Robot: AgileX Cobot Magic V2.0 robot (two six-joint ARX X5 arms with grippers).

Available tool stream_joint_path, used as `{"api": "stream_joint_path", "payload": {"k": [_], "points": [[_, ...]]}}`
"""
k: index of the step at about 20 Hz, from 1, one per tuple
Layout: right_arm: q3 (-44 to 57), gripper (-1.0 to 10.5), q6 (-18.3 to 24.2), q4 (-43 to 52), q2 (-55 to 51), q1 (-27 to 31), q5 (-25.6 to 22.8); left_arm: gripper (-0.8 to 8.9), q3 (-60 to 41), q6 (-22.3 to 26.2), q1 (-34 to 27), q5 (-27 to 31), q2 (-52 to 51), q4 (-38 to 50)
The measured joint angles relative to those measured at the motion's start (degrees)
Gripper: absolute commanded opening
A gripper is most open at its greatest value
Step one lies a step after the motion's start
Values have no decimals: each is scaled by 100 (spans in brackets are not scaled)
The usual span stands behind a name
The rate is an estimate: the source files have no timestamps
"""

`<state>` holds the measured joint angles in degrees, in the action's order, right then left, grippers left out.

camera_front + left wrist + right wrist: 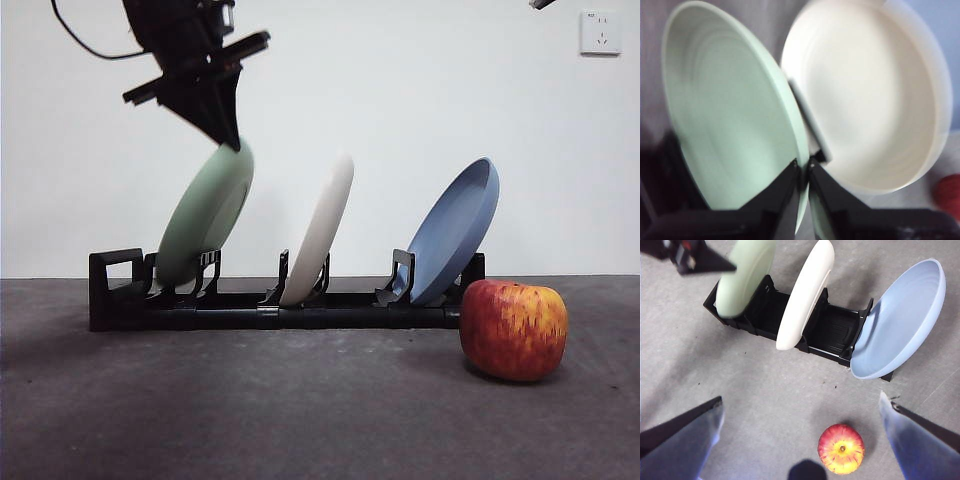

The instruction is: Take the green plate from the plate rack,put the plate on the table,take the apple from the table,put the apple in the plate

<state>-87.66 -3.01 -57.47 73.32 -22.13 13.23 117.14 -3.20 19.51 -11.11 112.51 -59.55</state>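
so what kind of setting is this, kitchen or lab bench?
Likely a lab test bench, not a kitchen: bare dark grey matte table, plain white wall with a single socket, and a staged long black plate rack beside one red apple.

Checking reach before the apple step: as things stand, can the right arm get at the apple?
Probably yes. The right end effector hangs open above the apple, which sits alone on the table, apart from the plate rack. Nothing stands between them.
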Motion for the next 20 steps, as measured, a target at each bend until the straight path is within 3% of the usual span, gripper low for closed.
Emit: {"api": "stream_joint_path", "payload": {"k": [5, 10, 12, 16, 20], "points": [[0, 690, 0, 0, 0, 0, 0, -9, 1388, 15, 116, 24, 0, -264], [0, 690, 0, 24, 0, 0, -17, -9, 3165, 87, 400, 26, 0, -1589], [0, 690, -2, 50, 0, 0, -140, -9, 3644, 129, 555, 42, -96, -1663], [-2, 690, 0, 48, 4, 2, -278, -9, 3668, 164, 1029, 103, -911, -1672], [-2, 690, 0, 46, 4, 2, -275, -9, 3534, 282, 2011, 968, -1976, -1672]]}}
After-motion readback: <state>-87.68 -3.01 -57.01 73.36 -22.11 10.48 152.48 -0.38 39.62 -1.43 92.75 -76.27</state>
